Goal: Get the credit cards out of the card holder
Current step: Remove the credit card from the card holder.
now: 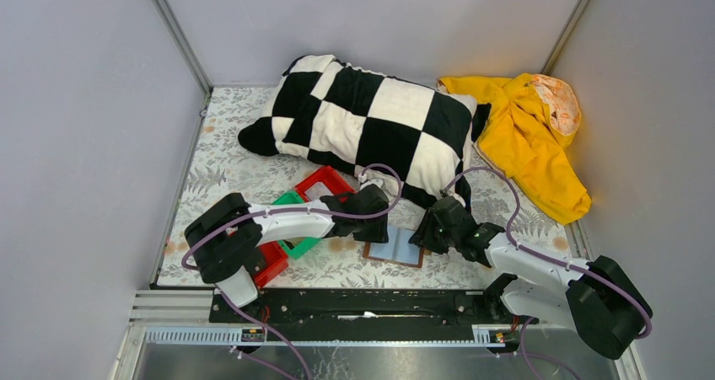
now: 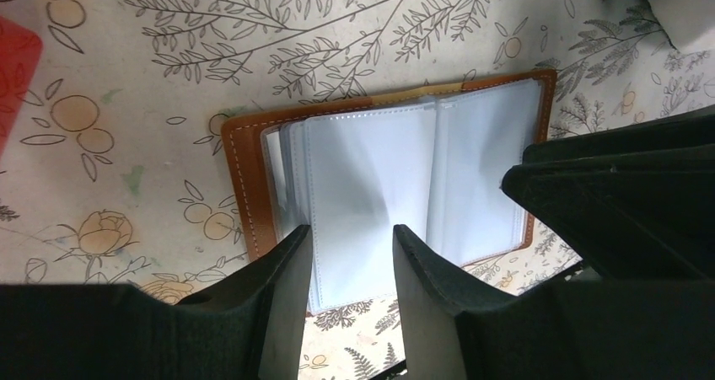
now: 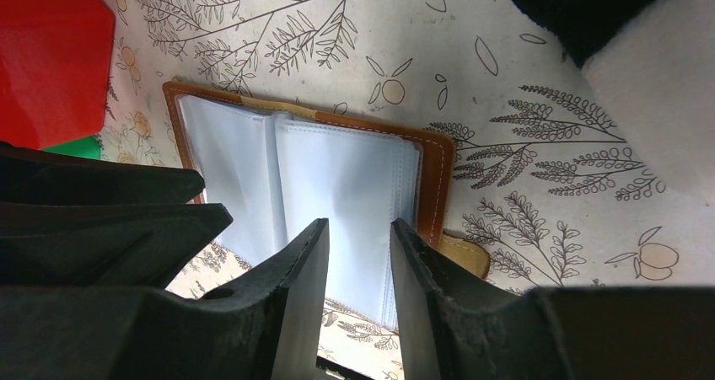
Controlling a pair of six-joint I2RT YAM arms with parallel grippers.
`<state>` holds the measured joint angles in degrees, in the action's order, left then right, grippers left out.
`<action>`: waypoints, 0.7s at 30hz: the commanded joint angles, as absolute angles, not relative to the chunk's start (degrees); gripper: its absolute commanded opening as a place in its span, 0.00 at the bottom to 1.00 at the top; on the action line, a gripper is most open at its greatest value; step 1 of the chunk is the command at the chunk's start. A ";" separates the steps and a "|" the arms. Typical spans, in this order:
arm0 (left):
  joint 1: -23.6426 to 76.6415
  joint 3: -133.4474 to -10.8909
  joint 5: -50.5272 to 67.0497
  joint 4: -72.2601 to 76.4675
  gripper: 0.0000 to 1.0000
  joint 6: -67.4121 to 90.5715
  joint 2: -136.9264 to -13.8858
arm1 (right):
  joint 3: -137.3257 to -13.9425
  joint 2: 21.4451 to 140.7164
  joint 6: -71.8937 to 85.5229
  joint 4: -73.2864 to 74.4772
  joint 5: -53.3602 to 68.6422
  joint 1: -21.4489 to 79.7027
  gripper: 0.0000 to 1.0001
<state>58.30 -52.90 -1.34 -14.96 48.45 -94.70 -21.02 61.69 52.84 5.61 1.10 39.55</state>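
At the left, beside the red bin (image 1: pixel 331 174) and green bin (image 1: pixel 287 200), the left gripper (image 2: pixel 350 238) hangs with fingers apart over the left part of the card holder (image 2: pixel 379 165). The holder lies open and flat on the floral tablecloth (image 1: pixel 337 266) between the two arms, pale sleeves facing up. At its right, the right gripper (image 3: pixel 358 230) hovers with fingers parted too; whether either touches the sleeves cannot be told

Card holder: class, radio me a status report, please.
Left gripper open, right gripper open, both poised over the card holder. It lies open, flat on the table. Nothing covering it; checkered pillow sits behind, apart.
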 commanded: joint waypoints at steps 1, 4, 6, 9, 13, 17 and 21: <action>58.45 -53.56 5.74 -9.82 0.45 48.26 -96.35 | -19.86 61.95 52.91 8.99 0.29 40.01 0.41; 58.49 -53.79 8.35 -8.19 0.45 48.49 -96.25 | -19.75 61.95 53.00 8.97 0.28 39.99 0.41; 58.53 -53.79 9.90 -6.90 0.45 48.74 -96.03 | -19.73 61.81 53.05 9.01 0.30 39.99 0.41; 58.54 -53.88 11.08 -5.93 0.44 49.04 -95.72 | -19.48 61.58 53.17 8.98 0.31 39.99 0.41; 58.54 -53.96 14.24 -3.48 0.44 49.16 -96.23 | -19.12 61.37 53.42 8.75 -0.95 40.01 0.41; 58.56 -54.06 16.34 -1.72 0.44 50.02 -96.82 | -19.42 61.07 53.44 9.08 -1.19 39.99 0.41; 58.33 -53.62 18.26 1.48 0.44 50.87 -95.09 | -19.27 59.20 53.67 10.24 -1.93 39.99 0.41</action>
<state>58.46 -52.90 14.72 -4.86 49.58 -96.49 -20.56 60.84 53.43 5.58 0.67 39.55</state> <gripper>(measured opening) 0.441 0.409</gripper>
